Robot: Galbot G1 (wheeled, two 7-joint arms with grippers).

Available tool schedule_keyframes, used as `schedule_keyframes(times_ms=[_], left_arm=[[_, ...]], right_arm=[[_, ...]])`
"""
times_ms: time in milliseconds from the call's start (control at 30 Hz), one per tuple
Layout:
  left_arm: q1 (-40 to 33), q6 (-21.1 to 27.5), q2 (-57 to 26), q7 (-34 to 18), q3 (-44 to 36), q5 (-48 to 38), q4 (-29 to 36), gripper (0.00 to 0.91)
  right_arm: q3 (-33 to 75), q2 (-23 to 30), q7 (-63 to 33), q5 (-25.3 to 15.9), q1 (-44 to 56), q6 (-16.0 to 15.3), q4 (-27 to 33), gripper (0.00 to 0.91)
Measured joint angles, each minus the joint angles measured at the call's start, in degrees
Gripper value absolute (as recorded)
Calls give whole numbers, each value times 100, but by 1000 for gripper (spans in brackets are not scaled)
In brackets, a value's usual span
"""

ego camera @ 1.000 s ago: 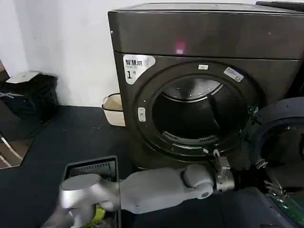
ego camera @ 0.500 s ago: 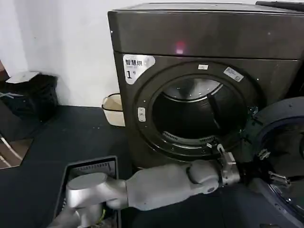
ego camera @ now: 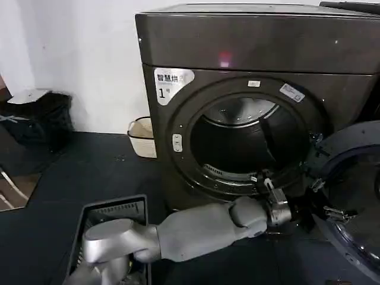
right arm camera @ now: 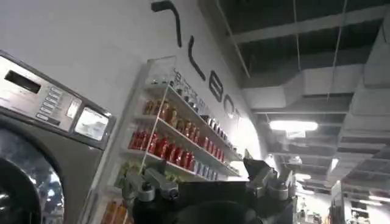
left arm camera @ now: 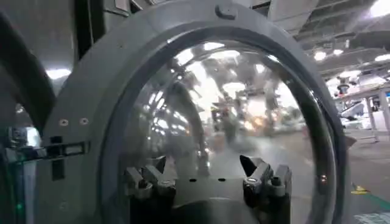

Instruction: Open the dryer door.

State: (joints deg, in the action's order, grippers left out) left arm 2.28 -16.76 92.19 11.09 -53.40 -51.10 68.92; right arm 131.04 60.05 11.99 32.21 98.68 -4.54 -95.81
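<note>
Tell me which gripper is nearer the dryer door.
Left. The left gripper sits open right at the inner face of the swung-open dryer door. The right gripper faces a shelf of bottles, elsewhere.

Left arm (ego camera: 196, 228): smooth light-grey rounded shells, silver ribbed wrist collar. Left gripper (left arm camera: 207, 179): dark fingers, silver screw heads.

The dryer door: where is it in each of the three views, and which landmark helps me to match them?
Head view: the dryer door stands swung open at the right edge, beside the drum opening.
Left wrist view: the door's inner side, its grey rim and domed glass, spans the picture.
Right wrist view: this camera faces a shelf of bottles instead.
Shared landmark: the left end effector, open, close to the door.
</note>
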Motion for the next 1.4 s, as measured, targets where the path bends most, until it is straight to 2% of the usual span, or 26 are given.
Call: schedule_keyframes(times_ms=[300,400,633,900,1033,1233,1400], left_arm=[[-6,-76,-1,6,126,-40,102,907],[-5,-139,-1,-19,161,-287,240,907],[131,-566,-93,-201,261,-436,763,907],[325,-981,-1184,-307,434,-96,1385,907],[431,-904,-1691,-369,574,-243,1738,907],[611,-729,-2510,-833,832,-368,2517,907],[765,-561,-3378,-588,983,-401,3164,907]], right_arm=[[-27,-18,5,-1,-30,16,27,907],[-27,-64,4,-1,-59,15,42,907],[-71,-132,8,-11,-143,14,65,907],[-172,-137,40,-17,-211,16,-20,907],[-162,-137,45,-21,-215,34,-16,907],[-129,-168,20,-62,-290,39,-26,907],[-109,-182,-35,-69,-357,46,-48,907]])
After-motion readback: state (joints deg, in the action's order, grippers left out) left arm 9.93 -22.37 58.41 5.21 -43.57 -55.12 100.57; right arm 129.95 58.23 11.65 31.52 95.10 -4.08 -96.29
